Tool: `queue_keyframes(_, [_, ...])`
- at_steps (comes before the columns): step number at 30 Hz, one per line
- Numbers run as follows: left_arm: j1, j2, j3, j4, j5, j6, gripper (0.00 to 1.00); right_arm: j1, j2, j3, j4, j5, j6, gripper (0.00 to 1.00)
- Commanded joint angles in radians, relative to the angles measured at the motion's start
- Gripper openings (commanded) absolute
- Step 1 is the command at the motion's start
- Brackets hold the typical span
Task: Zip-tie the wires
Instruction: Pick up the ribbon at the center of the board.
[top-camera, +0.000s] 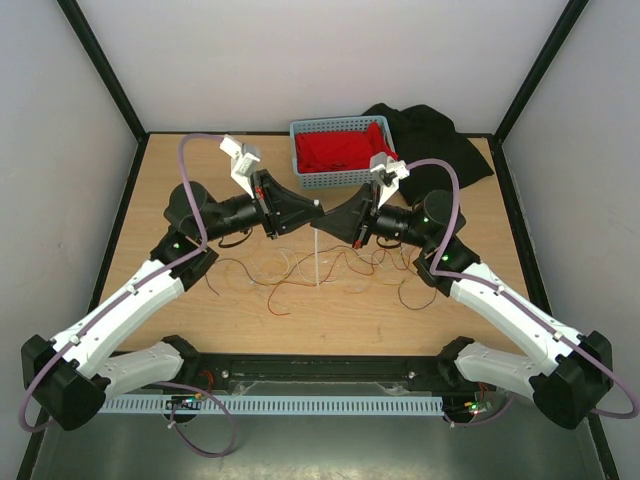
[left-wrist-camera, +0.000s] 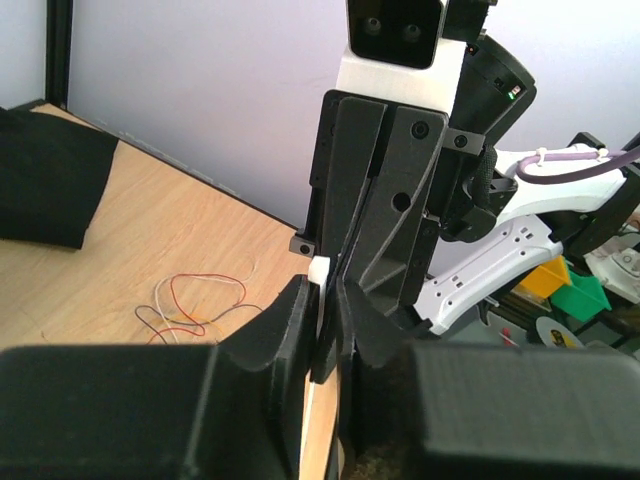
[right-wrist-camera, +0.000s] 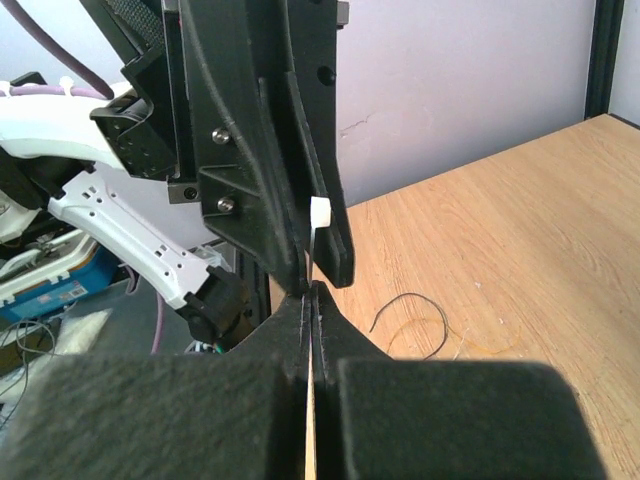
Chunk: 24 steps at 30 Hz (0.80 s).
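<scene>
The whitish zip tie (top-camera: 318, 255) hangs straight down between the two grippers, above the middle of the table. My right gripper (top-camera: 326, 221) (right-wrist-camera: 311, 293) is shut on the strip just below its head (right-wrist-camera: 320, 213). My left gripper (top-camera: 315, 209) (left-wrist-camera: 330, 300) meets it tip to tip, its jaws drawn in on the head (left-wrist-camera: 318, 268). The thin curly wires (top-camera: 270, 270) (left-wrist-camera: 190, 305) lie loose on the wood under and around the strip's lower end. One dark strand (right-wrist-camera: 440, 322) shows in the right wrist view.
A blue-grey basket (top-camera: 300, 165) holding a red cloth (top-camera: 340, 150) stands at the back centre. A black cloth (top-camera: 440, 140) (left-wrist-camera: 45, 185) lies at the back right. Both arms reach inward from the near corners. Walls close in the left, right and far sides.
</scene>
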Motion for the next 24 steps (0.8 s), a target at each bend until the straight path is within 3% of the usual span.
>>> queue_keyframes(1, [-0.003, -0.004, 0.021, 0.047, -0.018, 0.02, 0.11, 0.006, 0.001, -0.005, 0.031, -0.004, -0.002, 0.0])
queue_keyframes(4, [-0.002, -0.006, 0.022, 0.048, -0.031, 0.026, 0.0, 0.005, 0.002, -0.008, 0.022, -0.002, -0.004, 0.06])
queue_keyframes(11, [0.028, -0.005, 0.028, 0.046, -0.044, 0.013, 0.0, 0.005, -0.003, -0.043, 0.021, -0.009, 0.006, 0.18])
queue_keyframes(21, [0.045, -0.002, 0.034, 0.047, -0.042, -0.001, 0.0, 0.008, 0.004, -0.074, 0.055, -0.019, 0.035, 0.23])
queue_keyframes(24, [0.045, -0.003, 0.033, 0.048, -0.041, -0.005, 0.0, 0.011, 0.015, -0.081, 0.075, -0.018, 0.045, 0.33])
